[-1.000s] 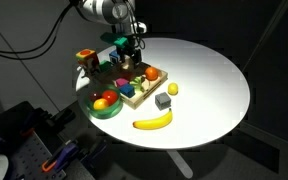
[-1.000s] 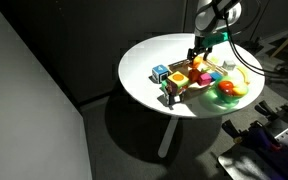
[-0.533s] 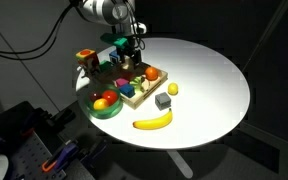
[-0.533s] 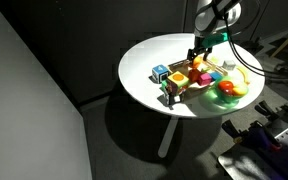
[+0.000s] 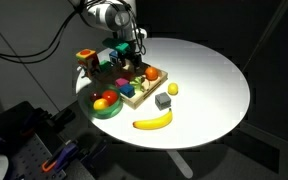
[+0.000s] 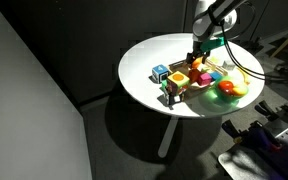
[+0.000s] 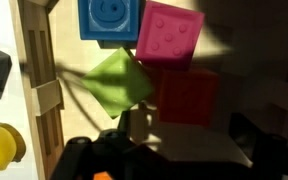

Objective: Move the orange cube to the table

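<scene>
The wooden sorting tray point(image 5: 134, 92) with coloured blocks stands on the round white table point(image 5: 209, 80). A bright orange fruit point(image 6: 179, 78) sits on the tray, and an orange-red piece point(image 5: 152, 73) lies beside the pink block. My gripper point(image 5: 124, 58) hangs low over the tray, also in the other exterior view point(image 6: 199, 55). In the wrist view the gripper point(image 7: 169, 150) is dark, its jaws apart and empty, over a green block point(image 7: 117, 82) and a red block point(image 7: 189, 95). Only an orange sliver shows at that view's bottom edge.
A blue block point(image 7: 109, 18) and a pink block point(image 7: 169, 35) lie beyond the green one. A green bowl of fruit point(image 5: 104, 105), a banana point(image 5: 152, 122), a grey cube point(image 5: 163, 101) and a small yellow piece point(image 5: 172, 89) lie beside the tray.
The gripper has come down a little closer to the tray. The blocks have not moved.
</scene>
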Controlling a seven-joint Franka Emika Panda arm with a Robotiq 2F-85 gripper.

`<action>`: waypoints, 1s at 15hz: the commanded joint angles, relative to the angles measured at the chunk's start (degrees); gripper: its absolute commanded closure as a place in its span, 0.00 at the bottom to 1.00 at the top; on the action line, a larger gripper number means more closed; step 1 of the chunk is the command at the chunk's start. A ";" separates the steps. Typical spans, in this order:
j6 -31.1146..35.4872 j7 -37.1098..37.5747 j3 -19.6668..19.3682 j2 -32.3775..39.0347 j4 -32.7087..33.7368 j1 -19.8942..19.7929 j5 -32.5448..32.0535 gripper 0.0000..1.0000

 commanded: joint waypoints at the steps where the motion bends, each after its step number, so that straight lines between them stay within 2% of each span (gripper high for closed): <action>1: 0.50 -2.61 0.45 2.51 3.22 -0.18 -0.05 0.00; 15: 0.60 -3.83 0.05 8.49 8.54 0.95 -0.65 0.00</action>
